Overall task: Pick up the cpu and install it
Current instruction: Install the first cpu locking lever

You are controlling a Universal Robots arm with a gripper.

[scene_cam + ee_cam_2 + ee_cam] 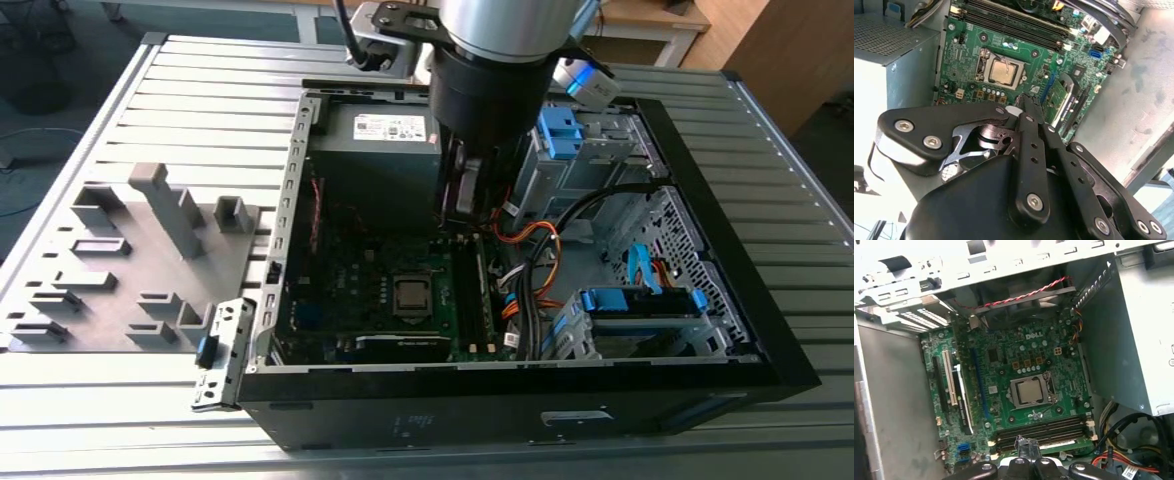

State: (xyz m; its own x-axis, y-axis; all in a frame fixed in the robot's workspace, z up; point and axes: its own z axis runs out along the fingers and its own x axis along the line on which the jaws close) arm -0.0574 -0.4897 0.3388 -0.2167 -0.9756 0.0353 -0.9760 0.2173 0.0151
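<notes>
Cpu (pixel 1030 391) sits flat in its socket on the board (pixel 1004 365), just beyond the fingertips. Gripper (pixel 1024 102) hangs above, fingers pressed together, empty, prob. clear of the chip since it's seated.

Even, bright room light falls on the ribbed metal surface (pixel 801 260) in the exterior view, while the inside of the computer case (pixel 747 330) lies in dimmer shadow. In the second wrist view the case wall (pixel 1154 75) glares pale and washed out, and the near end effector (pixel 1026 107) is sharp and in focus. In the first wrist view the motherboard (pixel 1004 375) is sharp and evenly lit.
</notes>
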